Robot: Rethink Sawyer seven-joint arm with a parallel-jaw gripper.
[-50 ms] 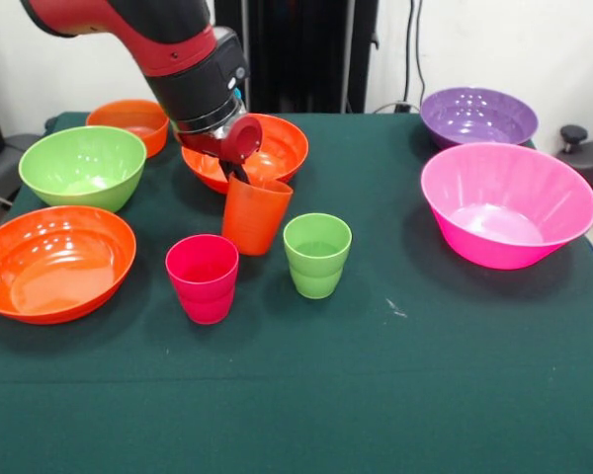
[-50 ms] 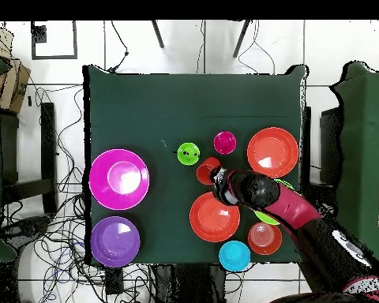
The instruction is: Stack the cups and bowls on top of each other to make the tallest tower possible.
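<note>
Though partly hidden, orange cup (image 1: pixel 256 212) tilts.

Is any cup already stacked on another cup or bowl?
No: the orange cup, magenta cup and green cup are all separate.

A table (image 1: pixel 395 395) covered by a dark green cloth (image 2: pixel 185 102) was recorded. Black cables (image 2: pixel 62 237) were seen strewn over the white floor (image 2: pixel 185 47) around it. A framed square (image 2: pixel 54 39) was noted on the floor near one corner.
</note>
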